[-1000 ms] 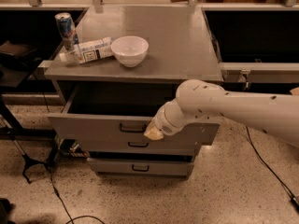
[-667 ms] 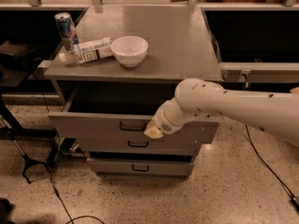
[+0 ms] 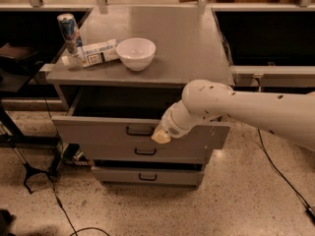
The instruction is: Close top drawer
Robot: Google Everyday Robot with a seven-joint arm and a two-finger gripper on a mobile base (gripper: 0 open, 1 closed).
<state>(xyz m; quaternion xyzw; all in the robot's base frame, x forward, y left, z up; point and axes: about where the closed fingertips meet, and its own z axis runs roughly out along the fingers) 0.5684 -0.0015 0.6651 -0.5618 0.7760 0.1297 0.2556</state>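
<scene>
The top drawer (image 3: 98,131) of the grey cabinet stands pulled out, its flat grey front facing me with a small black handle (image 3: 139,131) at its centre. The dark inside of the drawer shows behind the front. My gripper (image 3: 161,136) sits at the end of the white arm, right against the drawer front, just right of the handle. Below are the two lower grey drawers, the middle one (image 3: 145,152) and the bottom one (image 3: 147,177), each with the same black handle.
On the cabinet top (image 3: 187,48) stand a white bowl (image 3: 135,53), a lying white bottle or carton (image 3: 93,53) and an upright can (image 3: 67,30). Dark shelving flanks the cabinet on both sides. Cables and a black stand leg (image 3: 29,173) lie on the speckled floor at left.
The drawer front and the gripper have shifted slightly toward the cabinet; the opening looks a little narrower. Items on top have not moved.
</scene>
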